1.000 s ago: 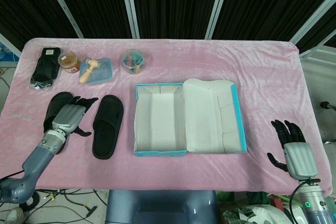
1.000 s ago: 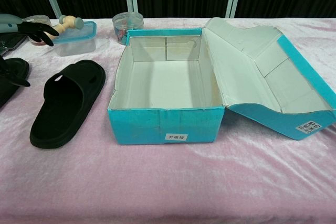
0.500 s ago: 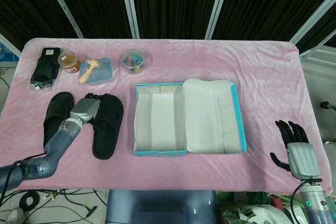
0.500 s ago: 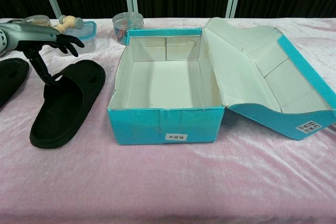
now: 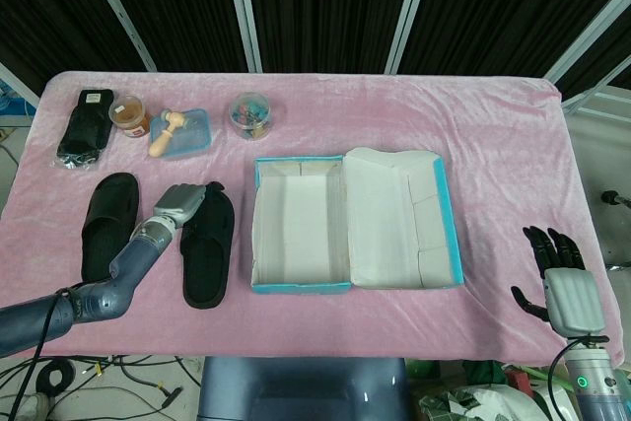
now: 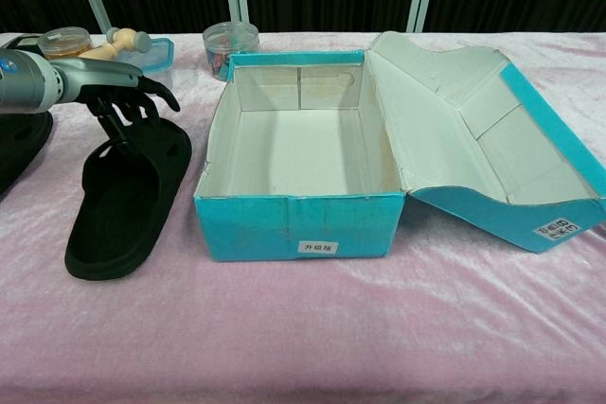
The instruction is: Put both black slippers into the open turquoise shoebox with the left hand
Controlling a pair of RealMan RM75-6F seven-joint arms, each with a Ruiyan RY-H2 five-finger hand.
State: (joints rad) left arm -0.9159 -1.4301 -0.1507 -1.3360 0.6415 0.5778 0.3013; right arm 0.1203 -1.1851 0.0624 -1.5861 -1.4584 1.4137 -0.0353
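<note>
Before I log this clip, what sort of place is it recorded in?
Probably a lab or studio set up for robot demonstrations, not a home. A table draped in pink velvety cloth stands before black curtain panels in white frames, and props such as the turquoise shoebox and a slipper are laid out in order.

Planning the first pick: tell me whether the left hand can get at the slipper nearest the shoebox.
Probably yes: the left hand is already over the slipper, fingers on its strap, with nothing between them.

Two black slippers flat, soles down: near slipper [image 5: 207, 246] just left of the open, empty turquoise shoebox [image 5: 296, 286]; far slipper [image 5: 106, 223] further left.
</note>
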